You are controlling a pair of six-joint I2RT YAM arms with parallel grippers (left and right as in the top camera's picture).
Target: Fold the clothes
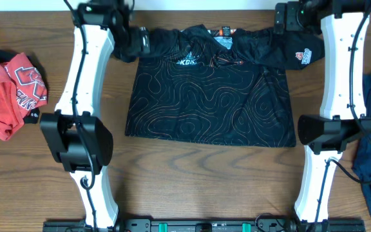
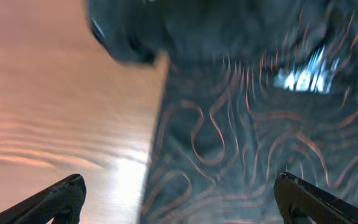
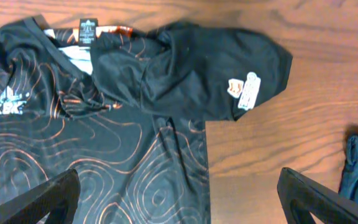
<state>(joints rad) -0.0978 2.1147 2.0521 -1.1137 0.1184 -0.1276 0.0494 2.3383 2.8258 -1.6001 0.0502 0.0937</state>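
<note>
The left gripper (image 2: 179,180) and right gripper (image 3: 179,174) are seen spread open and empty above the jersey's (image 1: 211,96) far corners. The jersey is laid flat between the arms, collar far, hem near. Its bunched right sleeve (image 3: 241,68) is nearest the right arm.

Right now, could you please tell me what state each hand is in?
Left hand: open, holding nothing, over the jersey.
Right hand: open, holding nothing, also over the jersey.
</note>
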